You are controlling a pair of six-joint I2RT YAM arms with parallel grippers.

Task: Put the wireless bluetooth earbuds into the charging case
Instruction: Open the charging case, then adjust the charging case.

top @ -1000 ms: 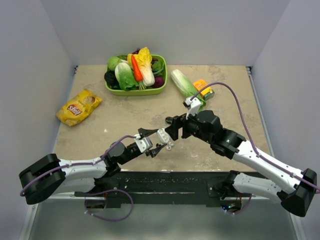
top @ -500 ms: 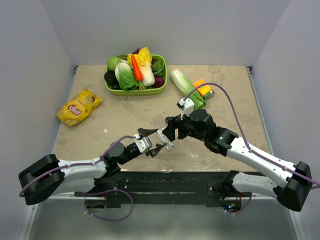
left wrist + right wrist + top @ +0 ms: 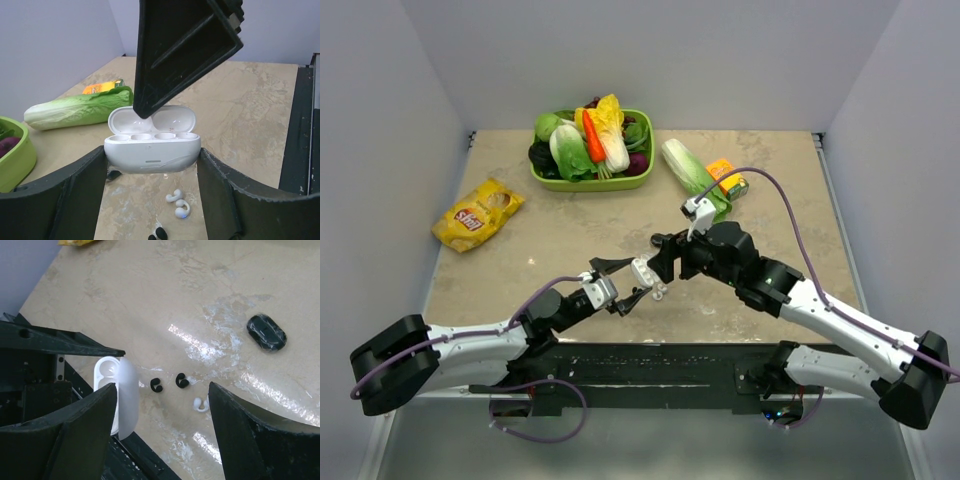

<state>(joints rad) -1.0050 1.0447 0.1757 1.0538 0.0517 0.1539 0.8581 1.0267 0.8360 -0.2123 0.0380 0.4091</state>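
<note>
The counter [image 3: 570, 235] carries a green basket [image 3: 590, 186] of vegetables at the back, with a cabbage [image 3: 688, 170] and a yellow chips bag [image 3: 477, 214] to either side. Near the front, the left end effector [image 3: 151, 159] is clamped on the white charging case [image 3: 150, 150], lid up, held above the counter. The right end effector [image 3: 162, 390] hangs beside it, fingers apart and empty. Below lie the white earbuds [image 3: 182, 212] and the black earbuds [image 3: 156, 385], loose on the counter

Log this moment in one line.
left claw: shut on open white charging case | right claw: open, empty | white earbuds, black earbuds: on table
</note>
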